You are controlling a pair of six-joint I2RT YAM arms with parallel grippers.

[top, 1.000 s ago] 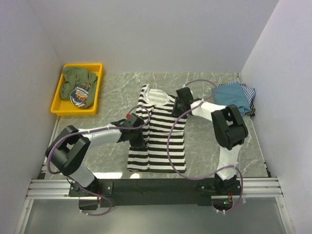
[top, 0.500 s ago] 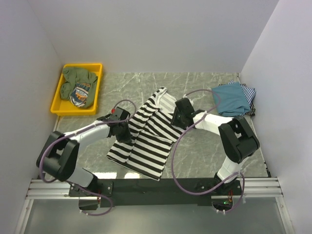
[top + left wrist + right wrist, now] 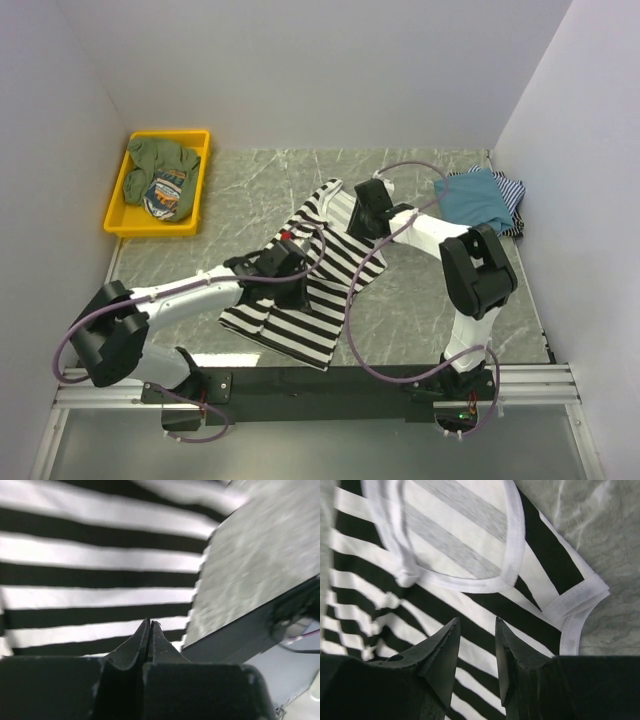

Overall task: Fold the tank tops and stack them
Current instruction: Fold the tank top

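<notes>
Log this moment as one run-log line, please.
left gripper shut over striped tank top | right gripper open above its neckline | top unfolded, skewed | teal tank top far right

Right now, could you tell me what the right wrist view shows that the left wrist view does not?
Right wrist only: the white-trimmed neckline and the right gripper, open near it. Left wrist only: the left gripper, shut, and the dark base rail. Both: the black-and-white striped tank top lying on the marble table.

Bright even light, soft shadows, striped tank top (image 3: pixel 100 595) blurred in left wrist view
</notes>
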